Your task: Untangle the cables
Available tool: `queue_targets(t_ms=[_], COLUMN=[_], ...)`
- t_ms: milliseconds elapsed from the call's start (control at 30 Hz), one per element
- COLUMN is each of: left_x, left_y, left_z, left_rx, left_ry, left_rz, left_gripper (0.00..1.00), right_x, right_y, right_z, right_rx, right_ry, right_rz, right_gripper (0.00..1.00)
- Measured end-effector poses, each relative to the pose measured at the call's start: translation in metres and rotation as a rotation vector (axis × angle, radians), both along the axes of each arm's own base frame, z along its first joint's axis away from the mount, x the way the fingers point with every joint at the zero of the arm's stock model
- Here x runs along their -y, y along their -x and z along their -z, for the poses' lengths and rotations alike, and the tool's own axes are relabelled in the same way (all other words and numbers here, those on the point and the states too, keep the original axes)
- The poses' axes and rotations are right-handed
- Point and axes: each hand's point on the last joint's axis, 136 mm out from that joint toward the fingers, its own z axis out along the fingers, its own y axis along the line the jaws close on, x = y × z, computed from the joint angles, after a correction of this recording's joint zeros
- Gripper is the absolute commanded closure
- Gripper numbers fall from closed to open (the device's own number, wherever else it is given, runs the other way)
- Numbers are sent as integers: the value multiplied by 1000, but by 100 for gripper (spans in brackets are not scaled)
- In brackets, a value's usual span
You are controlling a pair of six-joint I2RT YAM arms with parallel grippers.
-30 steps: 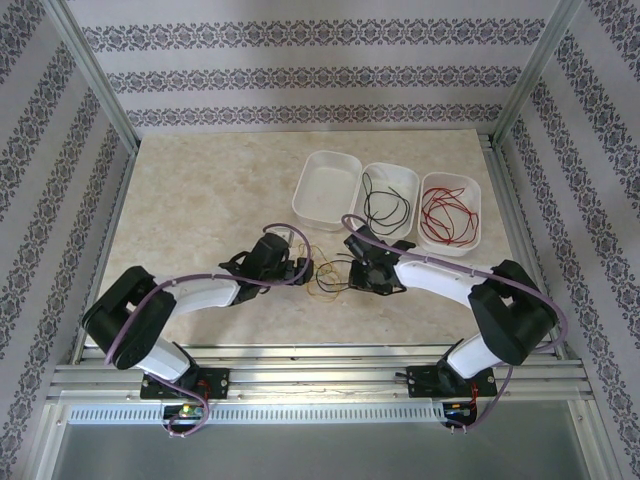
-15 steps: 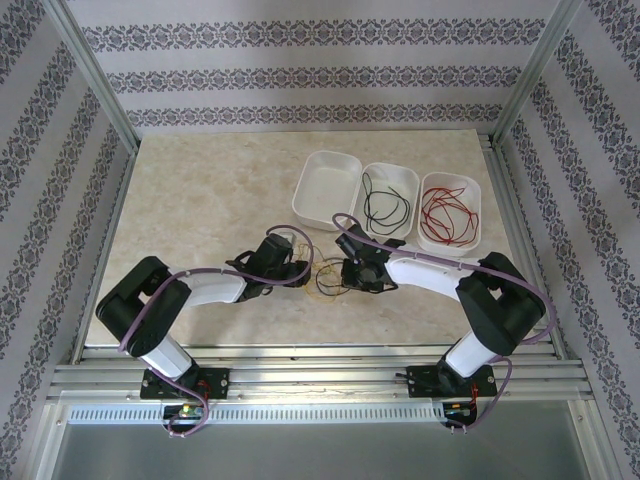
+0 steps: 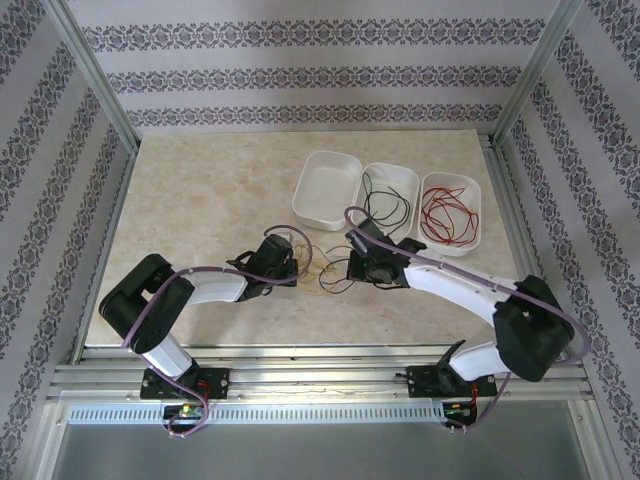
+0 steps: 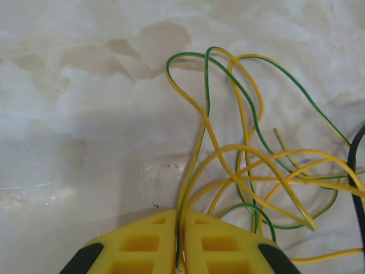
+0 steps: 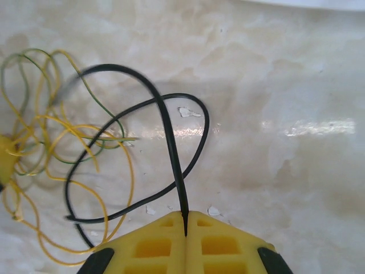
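Note:
A tangle of thin cables [image 3: 325, 278] lies on the marble table between my two grippers. My left gripper [image 3: 298, 268] is at the tangle's left side. In the left wrist view the left gripper [image 4: 182, 220] is shut on a yellow-and-green cable [image 4: 194, 160], whose loops spread ahead among plain yellow cables [image 4: 285, 188]. My right gripper [image 3: 352, 268] is at the tangle's right side. The right wrist view has the right gripper [image 5: 185, 221] shut on a black cable [image 5: 171, 148], which loops over the yellow ones [image 5: 102, 217].
Three white bins stand at the back right: an empty one [image 3: 327, 187], one holding a black cable [image 3: 390, 195] and one holding red cables [image 3: 450, 210]. Metal frame rails [image 3: 300, 358] border the table's front and sides.
Both grippers have closed: the left on the yellow-and-green cable, the right on the black cable. The right arm's elbow has swung out to the right.

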Motion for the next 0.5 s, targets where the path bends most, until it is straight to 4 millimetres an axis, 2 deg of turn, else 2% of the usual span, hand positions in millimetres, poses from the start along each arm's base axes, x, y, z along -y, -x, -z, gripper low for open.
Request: queue_targets(t_ms=[133,300,500], left_x=[0,0,0], left_y=[0,0,0], left_z=[0,0,0], left_rx=[-2,-1,-2], left_ry=[1,0,0], left_rz=[-1,-3,-3], left_gripper=[100,100,100], right_x=[9,25,47], right_y=[-2,-5,-6], right_z=[-28,-74,-149], right_rx=[82,217,412], right_ry=[8,26,38], right_rz=[-7,-13,-5], right_gripper=[100,100,100])
